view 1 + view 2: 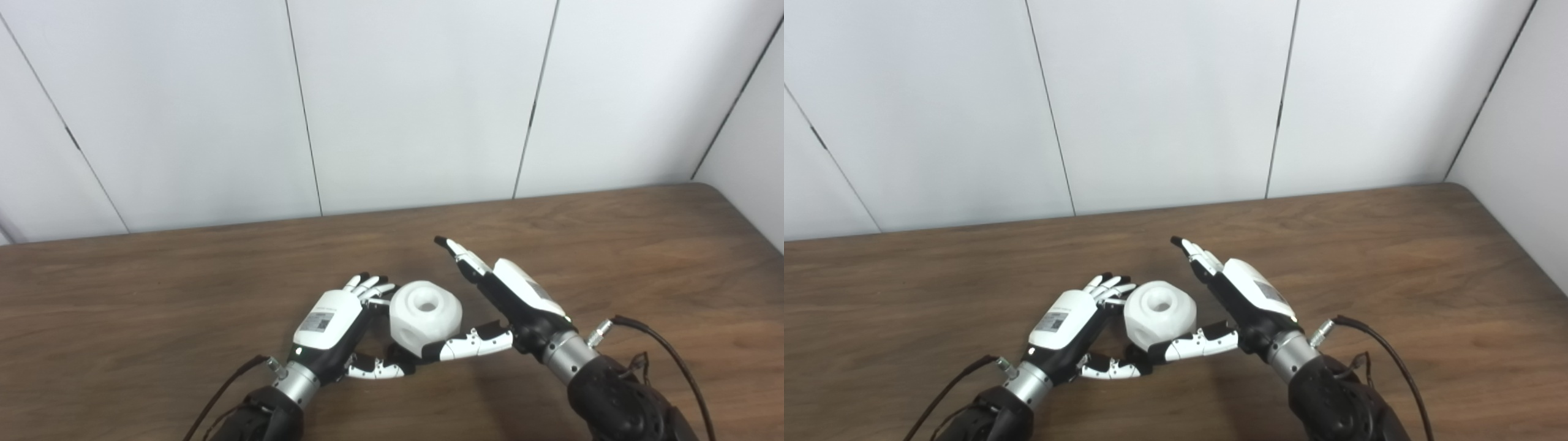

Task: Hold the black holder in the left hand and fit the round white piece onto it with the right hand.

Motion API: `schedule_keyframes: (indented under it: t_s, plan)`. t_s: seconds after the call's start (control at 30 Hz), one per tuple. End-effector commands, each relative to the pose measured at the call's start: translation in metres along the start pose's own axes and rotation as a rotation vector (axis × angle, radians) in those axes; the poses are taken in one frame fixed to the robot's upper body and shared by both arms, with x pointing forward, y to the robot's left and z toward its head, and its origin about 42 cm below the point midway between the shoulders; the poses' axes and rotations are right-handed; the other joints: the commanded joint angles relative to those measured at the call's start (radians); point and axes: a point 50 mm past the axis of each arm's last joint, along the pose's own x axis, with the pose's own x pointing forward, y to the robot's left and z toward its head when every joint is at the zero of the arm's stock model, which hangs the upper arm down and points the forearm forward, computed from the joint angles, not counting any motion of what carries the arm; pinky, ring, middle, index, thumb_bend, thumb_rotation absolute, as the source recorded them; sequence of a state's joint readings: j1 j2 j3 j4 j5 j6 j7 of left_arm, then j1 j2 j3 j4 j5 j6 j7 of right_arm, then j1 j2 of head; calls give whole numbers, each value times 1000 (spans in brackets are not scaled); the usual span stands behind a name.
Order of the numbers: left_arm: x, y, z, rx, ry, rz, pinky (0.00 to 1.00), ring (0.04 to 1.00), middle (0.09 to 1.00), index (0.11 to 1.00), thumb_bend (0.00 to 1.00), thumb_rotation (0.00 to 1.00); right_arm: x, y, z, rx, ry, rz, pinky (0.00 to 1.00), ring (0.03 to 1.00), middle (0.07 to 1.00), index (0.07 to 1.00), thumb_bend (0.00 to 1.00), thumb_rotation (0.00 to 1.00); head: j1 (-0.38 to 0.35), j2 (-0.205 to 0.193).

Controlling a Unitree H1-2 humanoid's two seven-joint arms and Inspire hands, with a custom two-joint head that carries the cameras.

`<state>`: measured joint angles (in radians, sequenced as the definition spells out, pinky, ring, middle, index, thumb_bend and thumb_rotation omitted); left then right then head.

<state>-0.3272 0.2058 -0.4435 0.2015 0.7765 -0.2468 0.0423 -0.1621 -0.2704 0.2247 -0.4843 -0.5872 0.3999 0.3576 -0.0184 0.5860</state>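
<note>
The round white piece (425, 315), with a hole in its top, sits low over the table between my two hands. Only a small dark part of the black holder (397, 353) shows under its front edge; the rest is hidden. My left hand (331, 324) wraps around them from the left, with fingers (370, 286) curled behind the piece and thumb in front below it. My right hand (511, 297) is open on the right side, fingers straight and apart from the piece. Its thumb (468, 346) lies against the piece's lower front.
The brown wooden table (612, 245) runs wide on both sides, its back edge against a white panelled wall (416, 104). Black cables (667, 349) trail from both wrists near the front edge.
</note>
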Motion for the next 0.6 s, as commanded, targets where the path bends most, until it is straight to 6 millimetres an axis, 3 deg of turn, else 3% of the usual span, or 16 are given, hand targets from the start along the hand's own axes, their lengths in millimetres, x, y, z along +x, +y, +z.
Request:
schedule_keyframes:
  t_s: [0.0, 0.57]
  plan:
    - [8, 12, -1, 22, -22, 36, 1000, 942, 869, 481, 518, 52, 2, -11, 6, -30, -47, -45, 925, 1000, 1000, 1000, 1000, 578, -1, 1]
    - [8, 17, -5, -5, 23, 0, 1000, 966, 901, 495, 519, 71, 2, -11, 6, -28, -47, -42, 925, 1000, 1000, 1000, 1000, 586, -1, -3]
